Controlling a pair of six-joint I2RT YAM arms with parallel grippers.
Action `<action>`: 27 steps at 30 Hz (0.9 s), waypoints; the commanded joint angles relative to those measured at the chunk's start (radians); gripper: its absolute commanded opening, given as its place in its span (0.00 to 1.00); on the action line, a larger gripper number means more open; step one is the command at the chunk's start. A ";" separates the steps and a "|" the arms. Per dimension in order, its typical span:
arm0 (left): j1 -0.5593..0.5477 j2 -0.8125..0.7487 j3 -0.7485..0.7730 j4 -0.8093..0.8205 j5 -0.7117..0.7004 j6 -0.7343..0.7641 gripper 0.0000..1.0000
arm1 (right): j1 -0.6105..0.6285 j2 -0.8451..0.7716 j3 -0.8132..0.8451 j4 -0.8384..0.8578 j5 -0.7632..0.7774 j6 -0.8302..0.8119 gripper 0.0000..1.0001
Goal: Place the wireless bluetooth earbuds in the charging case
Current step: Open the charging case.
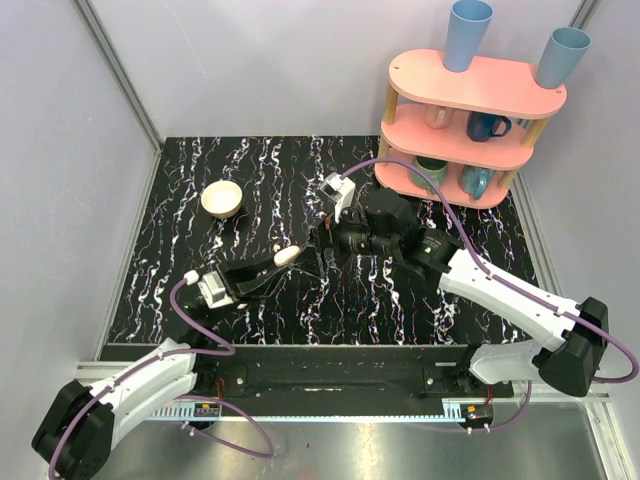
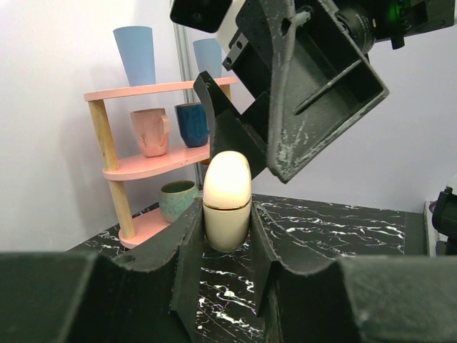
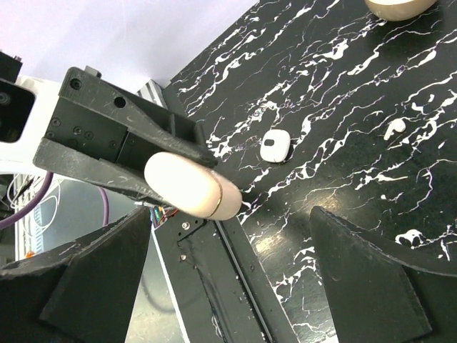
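Earbuds are not in the charging case yet, so I judge the task is near its beginning. At the right of my right wrist view, one tiny white earbud (image 3: pixel 395 128) lies on the black marbled table (image 1: pixel 400 310). Not far from it lies a small white rounded piece (image 3: pixel 275 145), which I cannot name for sure. Both are well apart from the case. A cream bowl (image 1: pixel 222 198) stands further back on the left. Then comes my left gripper (image 1: pixel 272 262): its jaws pinch the lower half of the charging case (image 2: pixel 227 193), a cream egg-shaped capsule, and hold it lifted over the middle of the table. The seam around it looks closed, so the lid seems not opened. Just to the right, my right gripper (image 3: pixel 230 229) has its jaws spread wide, with the free end of the case before them; I see no contact. At the far right stands a pink shelf (image 1: pixel 470 120) with cups. What is left, I think: to open the case, to fetch each earbud, and to seat it inside.
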 commanded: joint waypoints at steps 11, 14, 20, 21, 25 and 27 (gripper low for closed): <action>-0.004 -0.074 -0.022 0.118 0.086 -0.015 0.00 | 0.007 0.035 0.032 0.041 0.108 -0.025 0.99; -0.004 -0.070 -0.021 0.124 0.103 -0.018 0.00 | 0.007 0.038 0.033 0.049 0.114 -0.022 0.99; -0.006 -0.070 -0.027 0.140 0.119 -0.029 0.00 | 0.007 0.038 0.033 0.069 0.135 -0.020 0.99; -0.004 -0.068 -0.028 0.143 0.126 -0.029 0.00 | 0.007 0.042 0.033 0.070 0.137 -0.022 0.99; -0.004 -0.067 -0.030 0.150 0.142 -0.036 0.00 | 0.007 0.046 0.039 0.079 0.138 -0.020 0.99; -0.004 -0.064 -0.031 0.156 0.140 -0.041 0.00 | 0.007 0.052 0.044 0.084 0.138 -0.020 0.99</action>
